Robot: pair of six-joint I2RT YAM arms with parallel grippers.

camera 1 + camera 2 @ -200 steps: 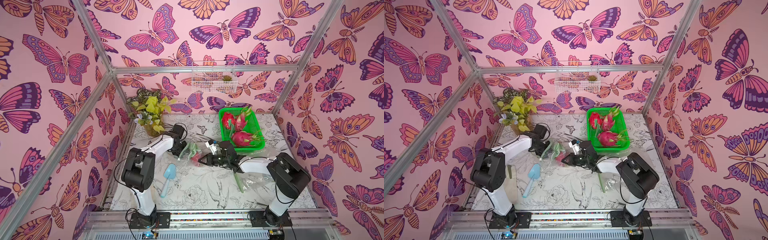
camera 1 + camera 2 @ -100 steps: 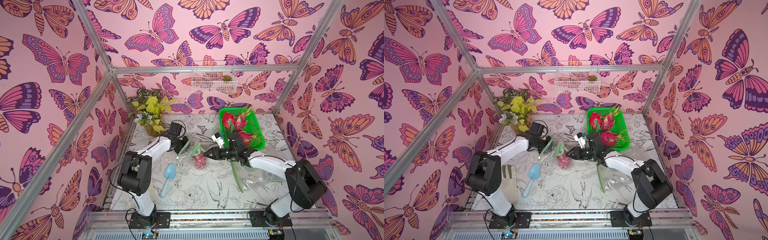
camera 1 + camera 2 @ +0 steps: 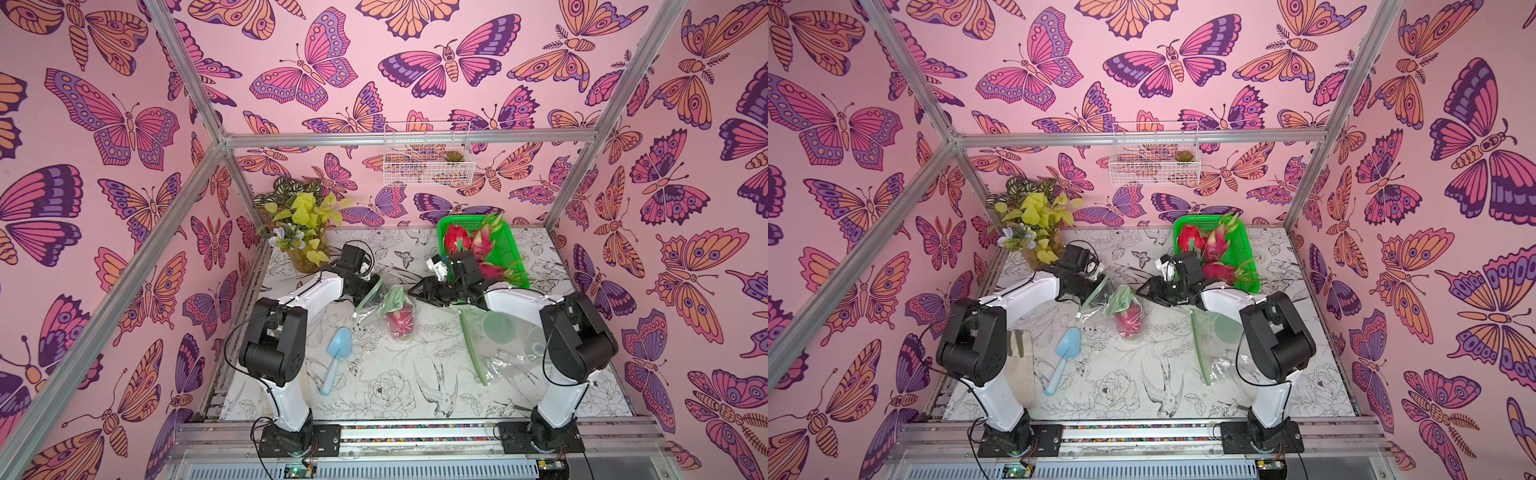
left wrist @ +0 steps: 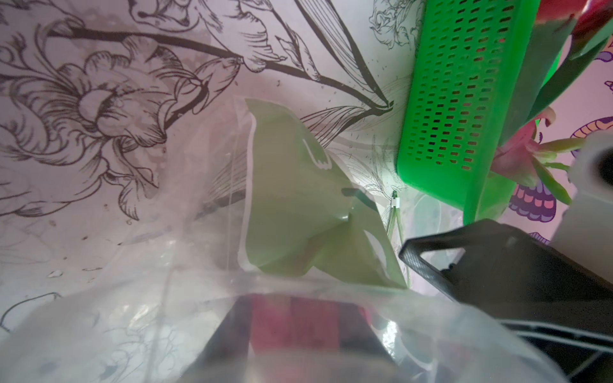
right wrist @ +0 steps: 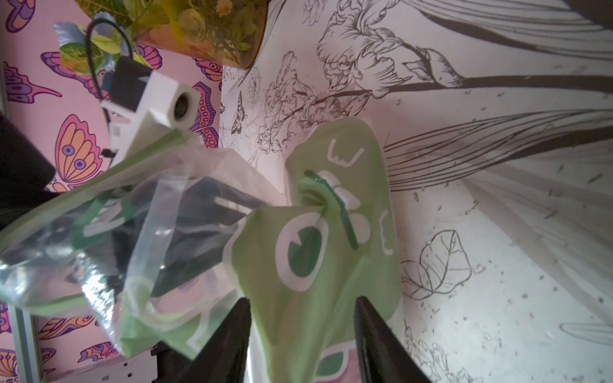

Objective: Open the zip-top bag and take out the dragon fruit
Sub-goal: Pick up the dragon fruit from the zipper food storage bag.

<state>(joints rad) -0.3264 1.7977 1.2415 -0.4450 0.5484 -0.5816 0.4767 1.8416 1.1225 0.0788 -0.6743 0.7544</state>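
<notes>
**Top views.** Count four dragon fruit. Three lie in the green basket (image 3: pixel 517 266) at 1 o'clock on the tabletop (image 3: pixel 395 386). The fourth dragon fruit (image 3: pixel 400 322) sits inside the zip-top bag (image 3: pixel 365 311) at the centre. A second bag (image 3: pixel 498 345) lies flat at 4 o'clock.

Count one each of the following:
- blue trowel (image 3: pixel 338 353) at 8 o'clock
- potted plant (image 3: pixel 303 224) at 11 o'clock
- glove (image 3: pixel 1021 365), visible in a top view at 9 o'clock

The left gripper (image 3: pixel 370 291) meets the zip-top bag's rim from 10 o'clock. The right gripper (image 3: pixel 417 291) points at the bag from 2 o'clock, just beside it.

**Left wrist view.** Clear film covers the left fingers. You see dark shapes with pink fruit (image 4: pixel 292 325) beyond them. You cannot tell whether these fingers are clenched or released.

**Right wrist view.** The right fingers (image 5: pixel 232 338) stand well apart, released. The bag's green printed panel (image 5: pixel 315 232) lies between them. You cannot tell whether either finger touches it.
</notes>
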